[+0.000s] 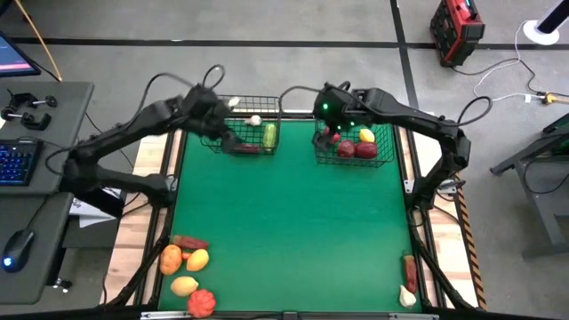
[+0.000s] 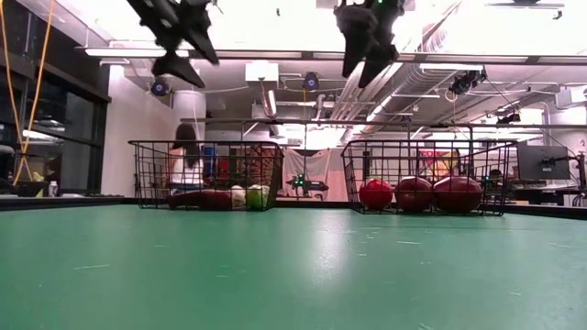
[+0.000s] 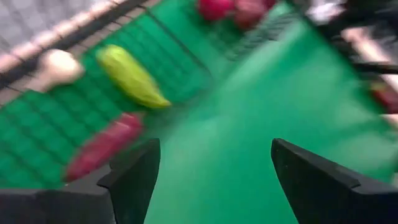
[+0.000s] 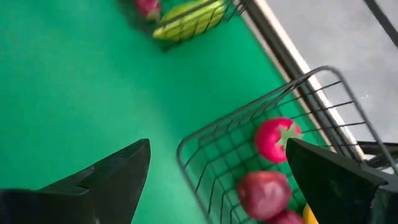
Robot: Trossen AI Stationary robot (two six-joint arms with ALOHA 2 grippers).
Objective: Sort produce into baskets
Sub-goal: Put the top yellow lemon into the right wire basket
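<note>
Two black wire baskets stand at the table's far side. The left basket (image 1: 243, 124) holds a white piece (image 1: 254, 120), a green piece (image 1: 269, 135) and a dark maroon piece (image 1: 246, 148). The right basket (image 1: 356, 142) holds red pieces (image 1: 356, 149) and a yellow one (image 1: 366, 136). My left gripper (image 1: 233, 142) is open and empty, raised above the left basket's near edge. My right gripper (image 1: 322, 124) is open and empty, raised above the right basket's left corner. Loose produce (image 1: 187, 271) lies at the near left corner, and two pieces (image 1: 408, 280) at the near right.
The green table middle (image 1: 293, 213) lies between the baskets and the near piles. A keyboard and mouse sit on a side desk (image 1: 27, 178) left of the table. A person (image 2: 186, 160) sits in the room beyond the far edge.
</note>
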